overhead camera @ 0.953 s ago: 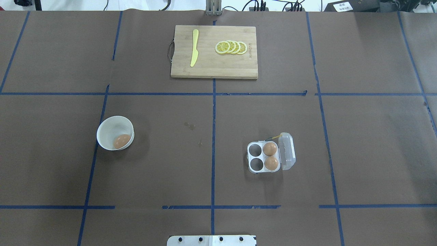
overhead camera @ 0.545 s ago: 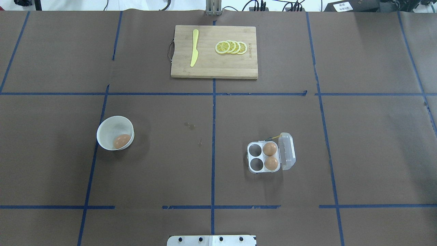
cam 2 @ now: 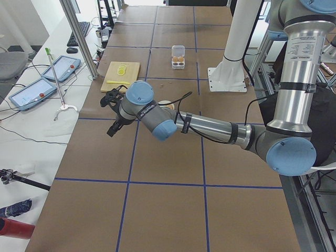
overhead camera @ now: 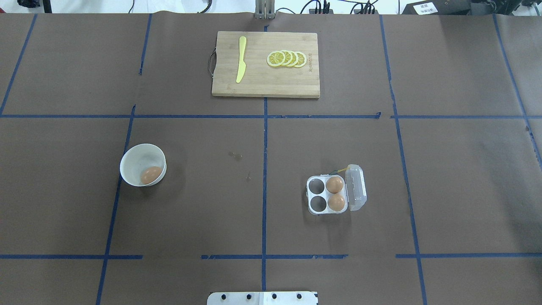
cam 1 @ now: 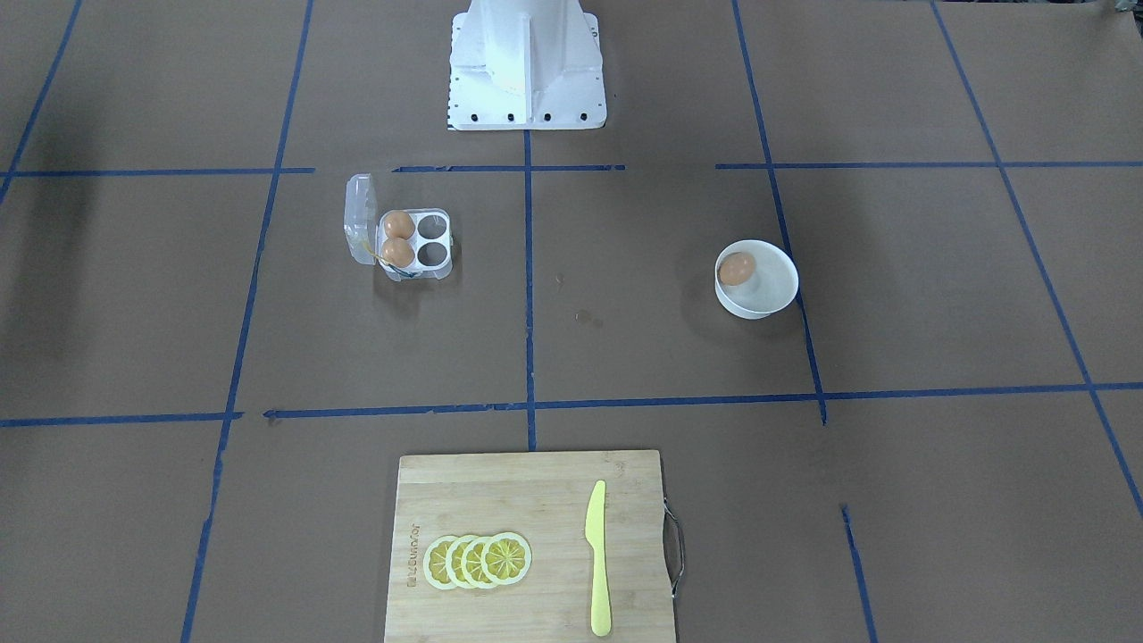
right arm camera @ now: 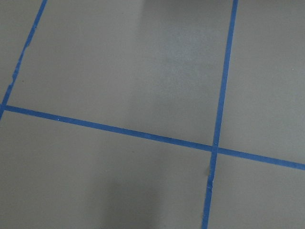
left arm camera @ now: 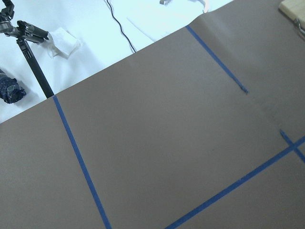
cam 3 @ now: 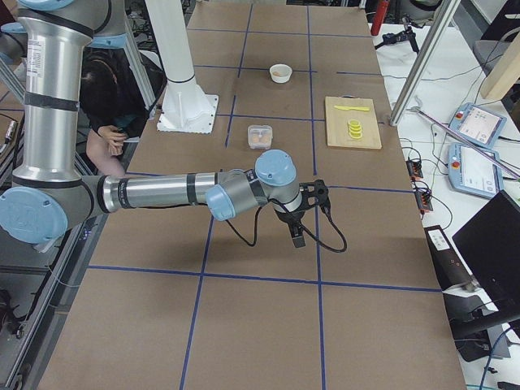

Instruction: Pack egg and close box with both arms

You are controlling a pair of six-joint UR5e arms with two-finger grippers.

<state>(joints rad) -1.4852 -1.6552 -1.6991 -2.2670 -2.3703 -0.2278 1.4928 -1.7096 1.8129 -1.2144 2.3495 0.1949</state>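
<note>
- Exterior left view shows the left pincer (cam 2: 112, 127) on the near arm, hanging above bare brown bench (cam 2: 157, 210) with nothing visible in it. From this side it cannot be told whether it is wide or narrow. Its wrist camera sees paper, blue tape, a bench edge with things beyond it, and a corner of the cutting board.
- Exterior right view gives the same for the right pincer (cam 3: 297, 237): it hangs over bare paper, apparently empty, its opening impossible to judge.
- Neither arm reaches into the overhead view, so both pincers are well apart from the task's things.
- On the robot's left half, the egg (overhead camera: 151, 174) lies inside a white bowl (overhead camera: 136, 161), against the wall on the robot's side.
- On the right half sits the box (overhead camera: 326, 194), its lid (overhead camera: 356, 187) swung open to the outer side. Two other eggs (overhead camera: 334, 184) fill the cups beside the hinge; the two cups toward the centre are empty.
- By this layout nothing is done yet. The egg has to be lifted, carried across, set in an empty cup, and the lid folded over.
- Between bowl and box only paper and tape lines show, which leaves open room for the carry.
- A cutting board (overhead camera: 271, 82) with a knife (overhead camera: 241, 59) and lemon slices (overhead camera: 287, 58) lies at the far edge, well apart.
- The bowl's wall likely narrows the approach to the egg, and the light box may slide when its lid is pushed.
</note>
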